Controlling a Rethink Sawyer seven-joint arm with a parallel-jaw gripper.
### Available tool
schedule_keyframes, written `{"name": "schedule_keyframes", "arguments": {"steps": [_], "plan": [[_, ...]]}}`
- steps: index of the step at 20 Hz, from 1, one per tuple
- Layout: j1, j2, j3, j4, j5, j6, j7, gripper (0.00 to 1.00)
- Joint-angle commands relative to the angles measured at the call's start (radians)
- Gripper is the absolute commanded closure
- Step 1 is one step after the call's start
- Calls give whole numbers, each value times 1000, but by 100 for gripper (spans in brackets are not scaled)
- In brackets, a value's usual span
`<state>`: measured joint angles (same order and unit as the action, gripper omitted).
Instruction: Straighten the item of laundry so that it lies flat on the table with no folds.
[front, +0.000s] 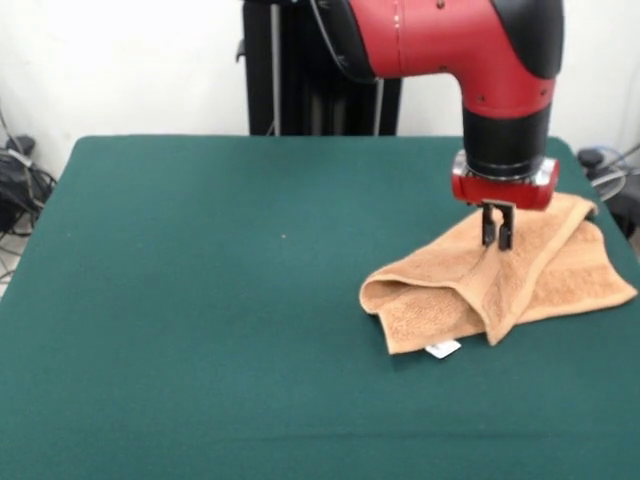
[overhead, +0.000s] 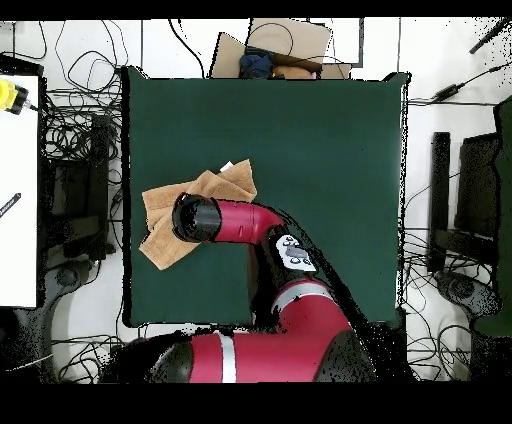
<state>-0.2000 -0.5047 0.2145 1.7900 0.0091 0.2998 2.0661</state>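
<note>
A: How is the light in the front view?

B: Even and fairly bright, seemingly from above. The tabletop shows no glare, and its green looks uniform from edge to edge.

A: Any shadows?

B: Soft ones only. A thin dark rim lies under the towel along its near edge, and the folds carry gentle shading. The arm has pale highlights on its red shell.

A: Focus?

B: Slightly soft throughout; the towel's weave blurs, and the small white tag is barely defined.

A: And from overhead?

B: Bright too. The white floor around the tabletop looks washed out, and fine detail is grainy.
</note>
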Motion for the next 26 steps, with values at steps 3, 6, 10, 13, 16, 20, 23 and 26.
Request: {"name": "schedule_keyframes", "arguments": {"steps": [3, 6, 10, 13, 16, 20, 23, 26], "plan": [[14, 24, 78, -1, -77, -18, 13, 0], [16, 24, 78, -3, -80, -16, 21, 0], [17, 25, 84, -6, -79, -14, 26, 0], [19, 25, 84, -9, -79, -14, 26, 0], [21, 26, 84, -10, -75, -15, 29, 0], [54, 69, 70, -72, -79, -50, 34, 0], [108, 150, 31, -192, -82, -78, 33, 0], [131, 220, 25, -270, -90, -124, 27, 0]]}}
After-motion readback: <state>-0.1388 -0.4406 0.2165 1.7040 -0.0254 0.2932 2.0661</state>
